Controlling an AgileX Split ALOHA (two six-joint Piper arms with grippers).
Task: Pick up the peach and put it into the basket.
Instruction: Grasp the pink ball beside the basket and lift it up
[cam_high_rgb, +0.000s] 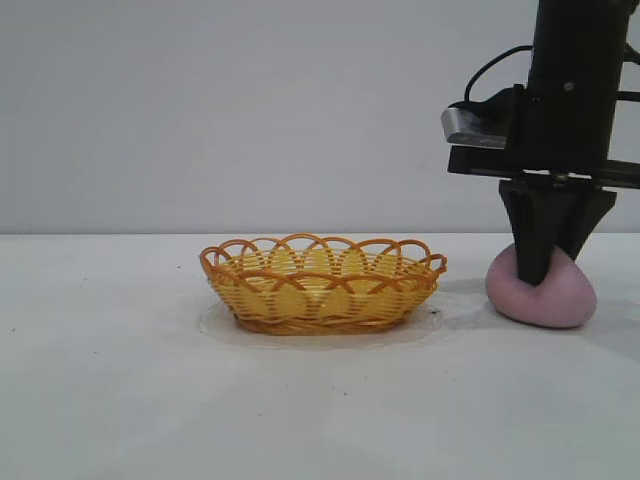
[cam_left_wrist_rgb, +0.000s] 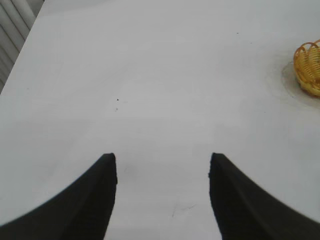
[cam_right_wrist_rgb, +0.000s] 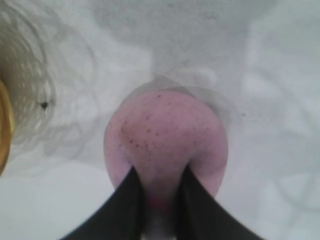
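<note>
The peach (cam_high_rgb: 545, 298) sits on the white worktop (cam_high_rgb: 120, 400) at the right of the scene, well apart from the wicker basket (cam_high_rgb: 322, 285), which stands near the middle with nothing in it. The right end effector (cam_high_rgb: 540, 268) has its black fingers (cam_right_wrist_rgb: 127, 200) pointing straight down onto the fruit — in the right wrist view the two fingers press against the peach's near side with only a narrow gap between them, pinching a fold of its pale pink, speckled skin (cam_right_wrist_rgb: 165, 135). The peach rests on the worktop, not lifted. Off to the left, the left end effector (cam_left_wrist_rgb: 162, 200) hangs over bare worktop with its fingers spread wide and nothing between them — a bit of the basket's rim (cam_left_wrist_rgb: 309, 67) shows at the edge of its wrist view.
</note>
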